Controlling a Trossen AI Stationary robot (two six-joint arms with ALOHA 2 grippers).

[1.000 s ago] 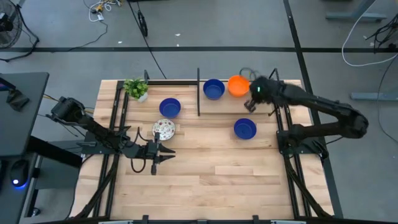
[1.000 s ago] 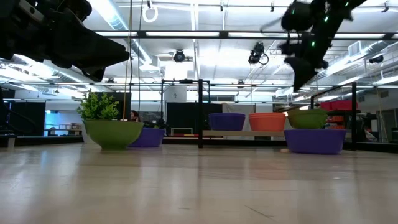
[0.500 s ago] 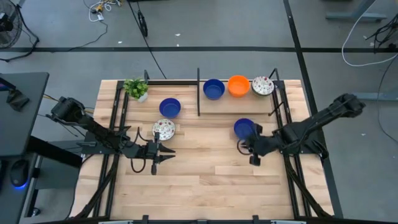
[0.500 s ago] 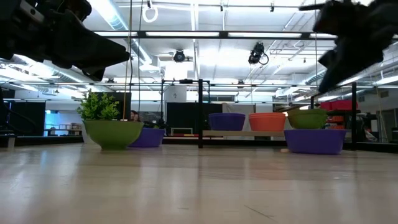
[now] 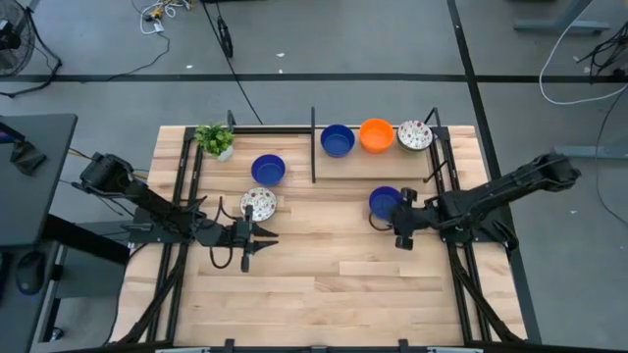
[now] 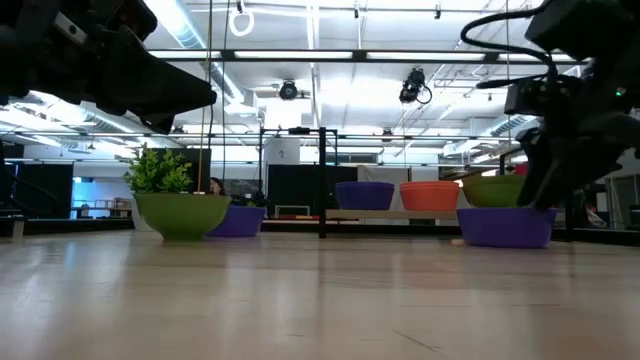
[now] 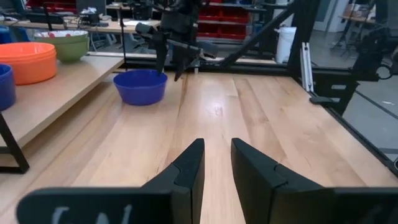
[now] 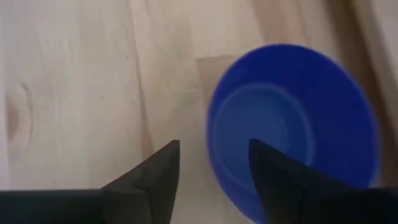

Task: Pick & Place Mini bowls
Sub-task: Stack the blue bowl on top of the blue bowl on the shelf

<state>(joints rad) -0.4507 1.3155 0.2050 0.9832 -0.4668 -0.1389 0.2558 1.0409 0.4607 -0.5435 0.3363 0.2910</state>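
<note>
Three mini bowls stand in a row on the raised shelf (image 5: 365,165) at the far side: blue (image 5: 337,140), orange (image 5: 376,135) and white speckled (image 5: 414,134). On the table rest a blue bowl (image 5: 268,169), a white speckled bowl (image 5: 258,203) and another blue bowl (image 5: 383,202). My right gripper (image 8: 211,168) is open and points down over that last bowl's (image 8: 292,124) rim, one finger outside it and one over the hollow; I see no touch. My left gripper (image 7: 215,168) hovers open, narrowly, near the speckled bowl on the table, with nothing between its fingers.
A small green potted plant (image 5: 215,139) stands at the far left. Black upright posts (image 5: 313,147) frame the shelf. Bare wooden table (image 5: 324,265) lies toward the near edge, between the two arms.
My right gripper has gone from the shelf's right end, beside the orange bowl, toward the table's near edge and down to the blue bowl on the table. The white speckled bowl, then covered by the arm, now shows on the shelf.
</note>
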